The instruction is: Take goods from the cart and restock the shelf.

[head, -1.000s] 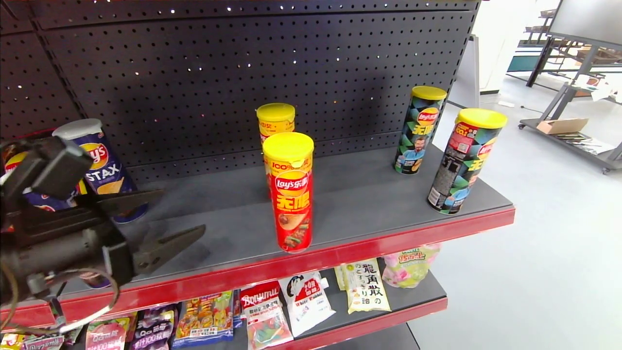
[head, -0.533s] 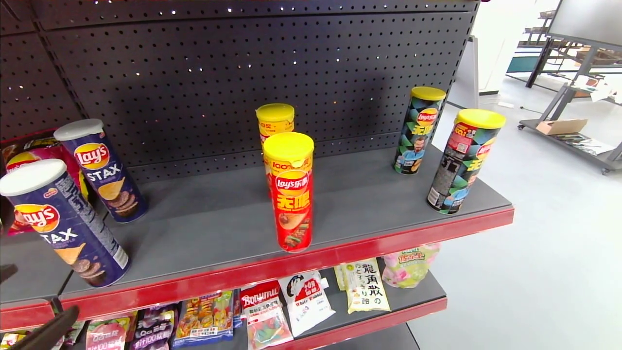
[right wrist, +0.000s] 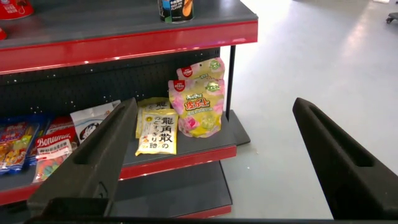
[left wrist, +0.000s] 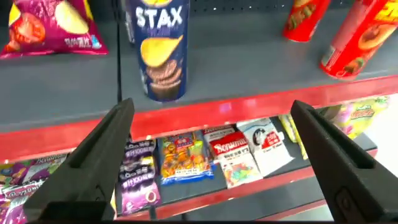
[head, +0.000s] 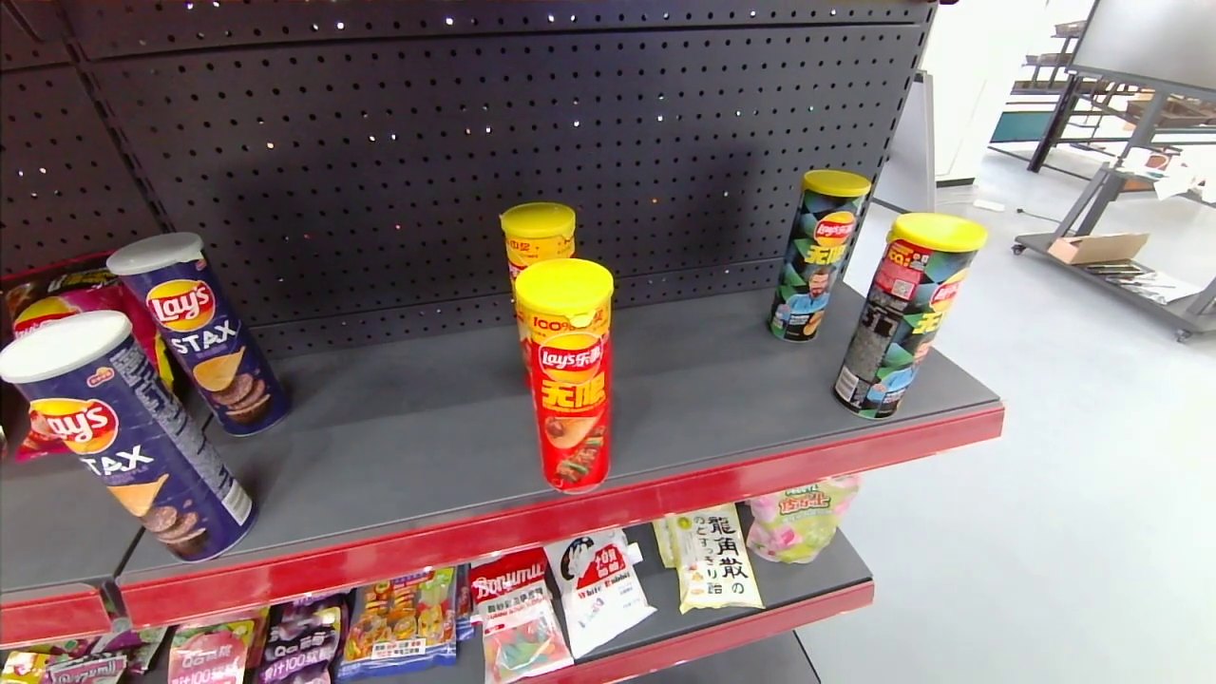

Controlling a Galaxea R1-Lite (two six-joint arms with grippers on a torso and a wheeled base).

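Observation:
Two blue chip cans stand at the left of the grey shelf, one at the front and one behind it. A red can stands at mid front with a yellow-lidded can behind it. Two dark patterned cans stand at the right end. My left gripper is open and holds nothing; it hangs in front of the shelf's red edge, below the front blue can. My right gripper is open with nothing in it, facing the lower shelf's snack bags.
Snack bags fill the lower shelf. A purple chip bag lies on the neighbouring shelf section left of the blue cans. Bare shelf lies between the can groups. Open floor spreads to the right, with a wheeled rack farther off.
My open left gripper, a second ago in front of the front blue can, has drawn back down and left out of the head view. That can now stands uncovered on the shelf.

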